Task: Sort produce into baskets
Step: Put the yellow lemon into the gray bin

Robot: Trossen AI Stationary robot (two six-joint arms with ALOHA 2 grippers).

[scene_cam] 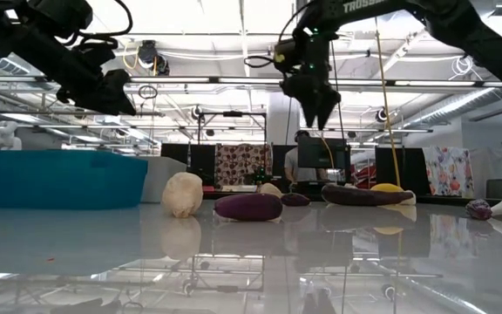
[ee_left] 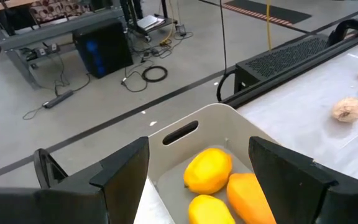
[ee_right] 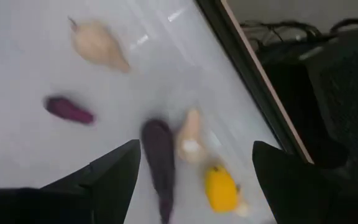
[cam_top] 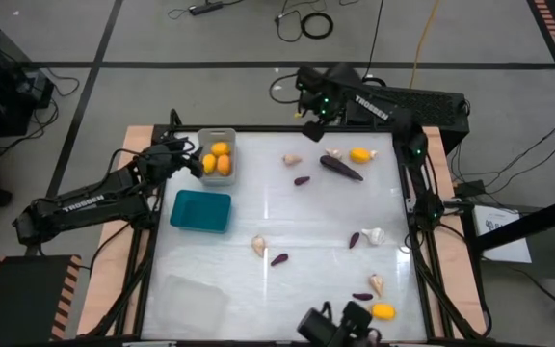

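Observation:
The light grey basket (cam_top: 217, 138) at the far left holds three yellow-orange fruits (ee_left: 209, 171). My left gripper (cam_top: 191, 161) stands open at its left rim, touching nothing. The teal basket (cam_top: 200, 210) and the clear basket (cam_top: 196, 299) lie nearer. My right gripper (cam_top: 313, 126) hangs open, pointing down, above the far edge, over the large eggplant (ee_right: 159, 163), a garlic bulb (ee_right: 190, 140) and a yellow fruit (ee_right: 221, 186). Other garlic bulbs (cam_top: 258, 245) and small eggplants (cam_top: 279, 259) lie scattered on the table.
A dark camera mount (cam_top: 340, 328) sits at the table's near edge, beside a yellow fruit (cam_top: 383, 310). More produce lies along the right side: a garlic bulb (cam_top: 374, 234) and an eggplant (cam_top: 354, 240). Black rails (cam_top: 422, 222) frame the table.

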